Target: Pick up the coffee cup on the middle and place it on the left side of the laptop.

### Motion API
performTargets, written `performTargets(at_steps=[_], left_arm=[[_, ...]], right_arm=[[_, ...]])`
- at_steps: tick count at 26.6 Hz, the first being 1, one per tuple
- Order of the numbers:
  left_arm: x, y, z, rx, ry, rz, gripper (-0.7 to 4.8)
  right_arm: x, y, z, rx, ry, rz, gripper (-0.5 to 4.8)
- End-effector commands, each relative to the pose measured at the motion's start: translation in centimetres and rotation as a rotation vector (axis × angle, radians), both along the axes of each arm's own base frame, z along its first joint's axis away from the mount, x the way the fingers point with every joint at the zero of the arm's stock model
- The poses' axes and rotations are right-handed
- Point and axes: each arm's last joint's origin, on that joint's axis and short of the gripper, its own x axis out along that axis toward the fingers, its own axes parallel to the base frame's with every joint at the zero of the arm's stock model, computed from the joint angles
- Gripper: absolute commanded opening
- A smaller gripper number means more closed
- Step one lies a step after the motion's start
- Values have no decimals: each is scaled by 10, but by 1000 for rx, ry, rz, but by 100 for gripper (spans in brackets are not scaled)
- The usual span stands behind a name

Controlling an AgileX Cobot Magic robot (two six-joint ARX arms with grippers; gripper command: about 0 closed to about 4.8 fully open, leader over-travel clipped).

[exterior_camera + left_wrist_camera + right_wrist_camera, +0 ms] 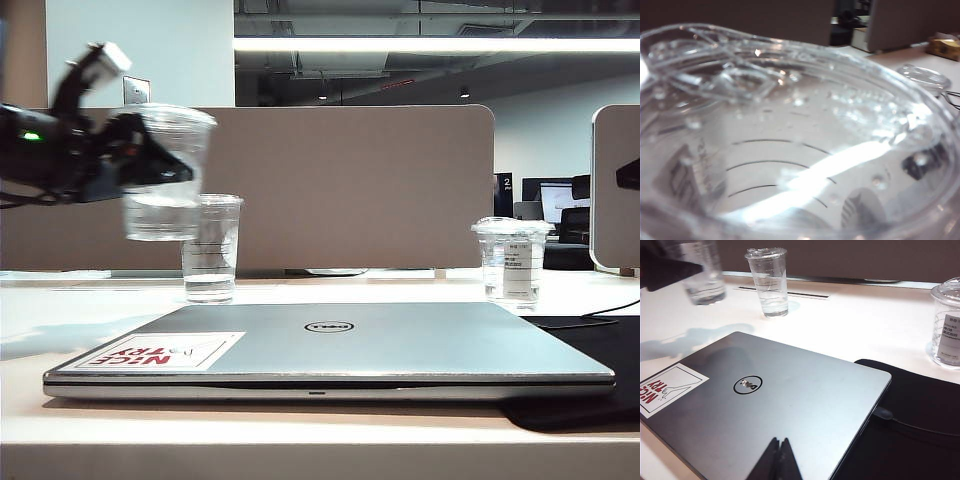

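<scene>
Nearest us lay the laptop (330, 345), shut flat on the pale worktop (300, 440), its brushed silver lid smooth and slick, with a round logo and a sticker (160, 351) lettered in red. A black mat (590, 360) lay beneath its right edge. The right end effector (778, 457) hovered low to the right of the laptop, fingers pressed together and empty.

Further back, up at the left, the left end effector (140, 150) pinched the cup (165, 175), jaws spread wide around its wall. The cup hung in the air above the worktop, left of the laptop, tilted, with some water in its base. In the left wrist view its clear lid (790, 100) filled the frame, beaded with droplets.

Just behind it stood the ringed cup (211, 250), tall and narrow; well to the right stood the short labelled cup (511, 258).

We judged the risks thus: thin clear plastic flexes, so a hard squeeze could pop the lid or let the wet wall slip. Set down tilted, it could tip and spill toward the laptop. Lowering too far back could knock the ringed cup.
</scene>
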Motion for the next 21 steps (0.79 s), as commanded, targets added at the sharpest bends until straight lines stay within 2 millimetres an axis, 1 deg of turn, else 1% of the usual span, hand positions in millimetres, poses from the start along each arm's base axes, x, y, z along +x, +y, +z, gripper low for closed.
performTargets(at_steps=[1, 2, 3, 4, 7, 16, 21], left_arm=[[-18, 5, -4, -1, -7, 93, 371], [-27, 6, -10, 1, 4, 109, 371], [-30, 6, -14, -4, 10, 112, 371], [-35, 8, -21, -3, 31, 150, 371], [-43, 11, -33, 14, 72, 221, 371], [-58, 13, -49, 29, 112, 242, 371], [-61, 13, -57, 36, 146, 240, 371]], right_arm=[[0, 0, 0, 5, -13, 1, -5], [0, 0, 0, 5, -13, 2, -5], [0, 0, 0, 5, -13, 3, -5], [0, 2, 0, 5, -13, 19, -5], [-2, 6, 0, 5, -12, 63, -5], [-11, 19, 0, 5, -11, 225, -5], [-14, 23, 1, 6, -12, 283, -5]])
